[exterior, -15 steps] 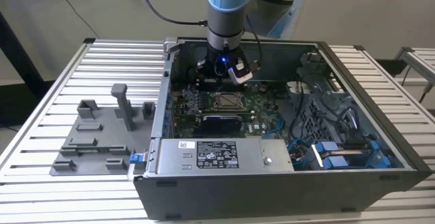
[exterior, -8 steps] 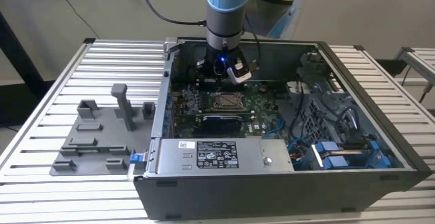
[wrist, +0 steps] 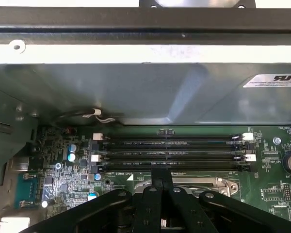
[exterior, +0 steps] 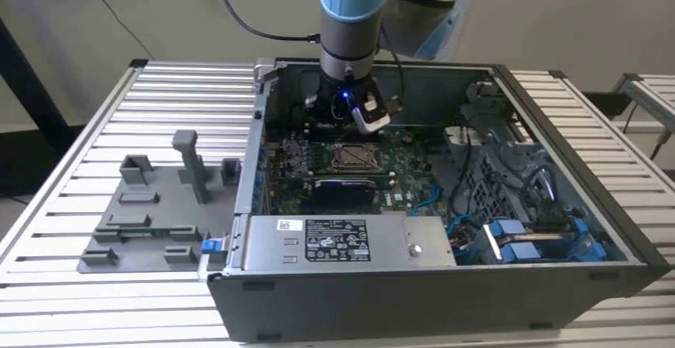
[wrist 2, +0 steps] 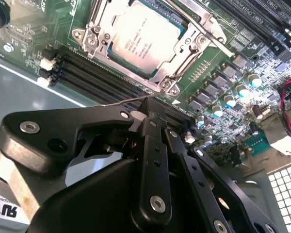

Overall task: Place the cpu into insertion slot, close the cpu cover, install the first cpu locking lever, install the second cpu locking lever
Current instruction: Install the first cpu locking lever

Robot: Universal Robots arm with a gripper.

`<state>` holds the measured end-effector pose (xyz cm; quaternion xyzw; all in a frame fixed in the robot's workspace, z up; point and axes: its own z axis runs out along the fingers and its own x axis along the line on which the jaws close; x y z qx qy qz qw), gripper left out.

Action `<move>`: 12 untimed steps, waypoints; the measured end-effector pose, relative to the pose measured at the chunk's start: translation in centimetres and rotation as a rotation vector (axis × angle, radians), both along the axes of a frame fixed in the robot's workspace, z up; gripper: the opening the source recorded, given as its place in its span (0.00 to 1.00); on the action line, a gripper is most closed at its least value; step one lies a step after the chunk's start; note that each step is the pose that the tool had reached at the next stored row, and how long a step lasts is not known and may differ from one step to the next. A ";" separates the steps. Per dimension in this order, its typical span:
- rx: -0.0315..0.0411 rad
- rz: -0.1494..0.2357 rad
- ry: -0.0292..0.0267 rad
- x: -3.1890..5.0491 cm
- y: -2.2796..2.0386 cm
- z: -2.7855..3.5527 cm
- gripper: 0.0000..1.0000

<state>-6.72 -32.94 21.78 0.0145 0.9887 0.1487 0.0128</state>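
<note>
In the second wrist view the cpu lies flat in the insertion slot on the green motherboard. The silver cpu cover is folded down around it. One locking lever lies along the cover's far edge. A second thin wire lever runs across just in front of my fingertips. My gripper is shut and hovers low over the board beside the socket, above the memory slots. It also shows in the first wrist view and in the exterior view. Whether it touches the wire lever I cannot tell.
The board sits inside an open computer case. Long black memory slots run beside the socket. A grey case wall rises close behind them. A power supply is at the front, cables and blue parts to the exterior view's right, a grey fixture outside.
</note>
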 end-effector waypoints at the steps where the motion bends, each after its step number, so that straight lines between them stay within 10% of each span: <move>1: -0.0001 0.000 0.0000 0.00 0.00 -0.07 0.11; 12: -0.0002 0.000 0.0001 0.15 0.06 -0.69 0.11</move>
